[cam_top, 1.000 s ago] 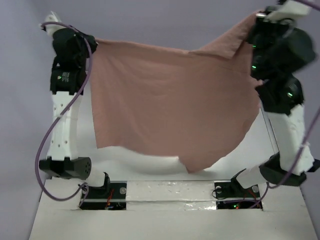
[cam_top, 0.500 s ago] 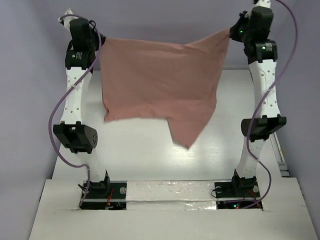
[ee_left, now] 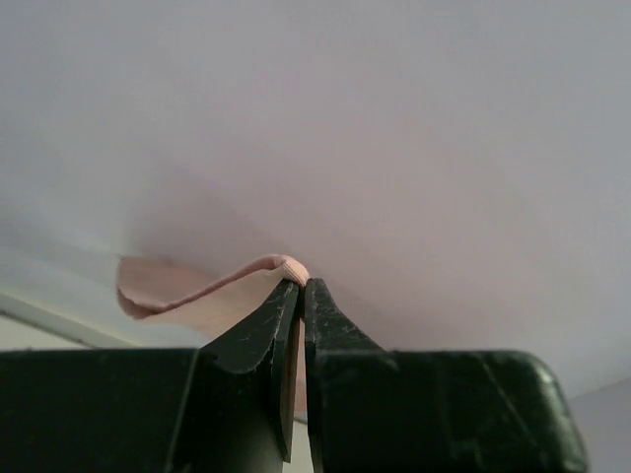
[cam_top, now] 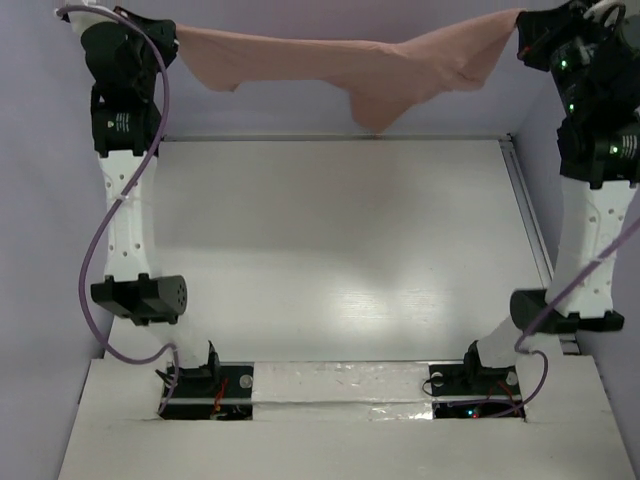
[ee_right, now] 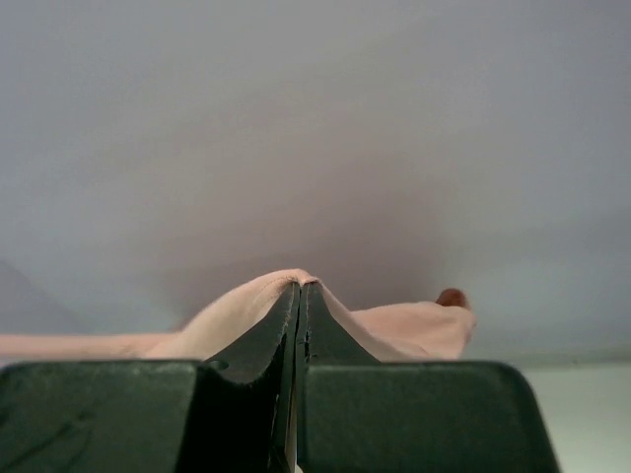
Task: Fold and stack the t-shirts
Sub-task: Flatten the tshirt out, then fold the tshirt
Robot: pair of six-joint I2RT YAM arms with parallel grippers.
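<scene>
Shirt [cam_top: 330, 58] hangs high in the air at the far edge of the desk [cam_top: 330, 250], strung between both arms. It is pulled into a narrow sagging band, with one loose tongue drooping near the middle.

Left end effector [ee_left: 301, 288]: fingers pressed together on a thin lip of cloth, and only a small rolled edge shows above the tips. Right end effector [ee_right: 299, 288]: likewise clamped on a fold, with cloth spilling to both sides of the tips.

Risks, as I judge them:
- Both grips look shallow. A sharp pull or a quick swing could strip the edge out of either pinch, and the shirt would drop in a heap.
- The span sags and the middle hangs lower than the ends. Lowered like this, the tongue lands first and creases under the rest.
- The cloth sits over the desk's back edge, so set down without drawing nearer, part may land off the surface or against the wall.

Materials: the shirt is a matte salmon-pink knit, limp and easily wrinkled, with no print visible from here. Fingers are hard black wedges tapering to a point. The desk is white and faintly glossy, with a glare patch at centre.
</scene>
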